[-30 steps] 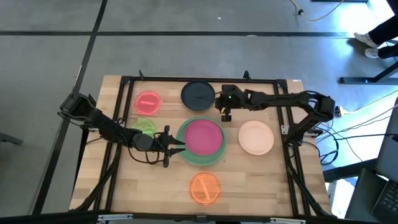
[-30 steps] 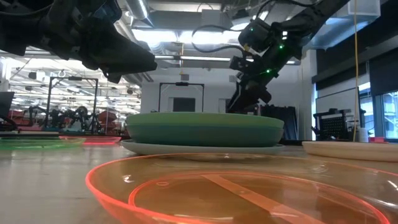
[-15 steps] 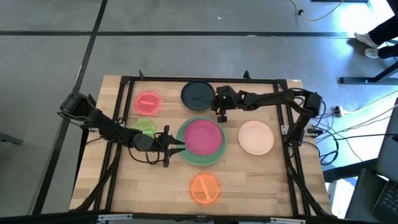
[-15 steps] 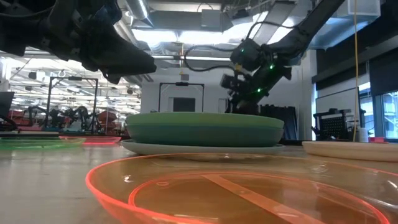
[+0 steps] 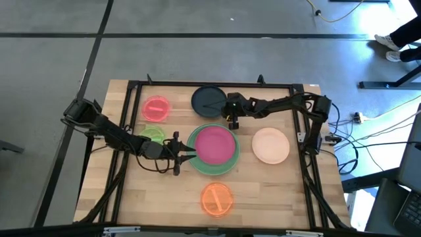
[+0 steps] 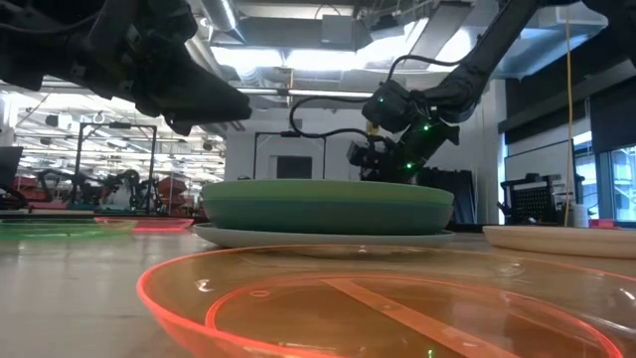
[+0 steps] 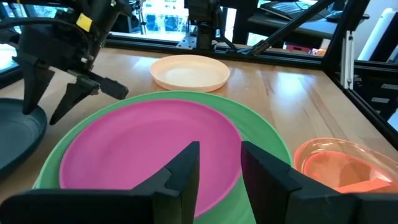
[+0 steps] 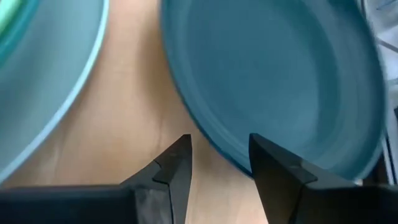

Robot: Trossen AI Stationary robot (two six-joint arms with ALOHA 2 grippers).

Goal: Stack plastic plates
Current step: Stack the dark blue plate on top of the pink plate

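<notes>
A magenta plate [image 5: 213, 145] lies on top of a light green plate [image 5: 212, 166] in a stack at mid-table; the low view shows a pale plate [image 6: 328, 237] under it. A dark navy plate [image 5: 208, 100] lies flat at the far side. My right gripper [image 5: 231, 119] is open just right of the navy plate, low over the table; in its wrist view [image 8: 219, 155] the navy rim [image 8: 211, 146] runs just beyond the fingertips. My left gripper [image 5: 189, 153] is open and hovers over the stack's left edge [image 7: 221, 158].
A peach plate [image 5: 270, 145] lies right of the stack. A translucent orange plate [image 5: 216, 199] lies near the front edge. A red-pink plate [image 5: 156, 108] and a lime plate [image 5: 152, 135] lie at the left. A black frame [image 5: 217, 84] runs round the table.
My right gripper has gone down and a little toward the table's left edge, ending low beside the navy plate's right rim; its arm has reached out. The plates have stayed where they were.
</notes>
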